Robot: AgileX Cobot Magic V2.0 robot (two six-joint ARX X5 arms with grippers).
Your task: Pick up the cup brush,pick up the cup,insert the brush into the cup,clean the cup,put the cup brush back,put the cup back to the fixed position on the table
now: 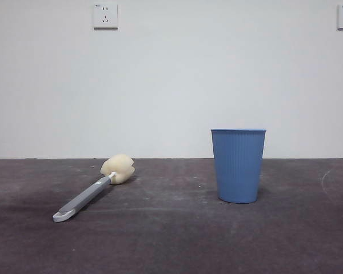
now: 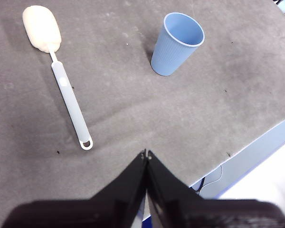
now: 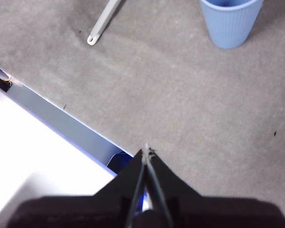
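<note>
Left wrist view: cup brush (image 2: 61,80) lies well apart from left hand (image 2: 146,154).

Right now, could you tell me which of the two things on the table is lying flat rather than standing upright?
The cup brush lies flat, its grey handle along the table and its sponge head resting down. The blue cup stands upright, mouth open upward.

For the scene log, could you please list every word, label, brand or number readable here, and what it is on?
None can be read.
Wall socket: small bluish mark, too small to read.
Cup: only ribs, no print.
Cup brush: no print visible.
Table: only scuffs.
</note>
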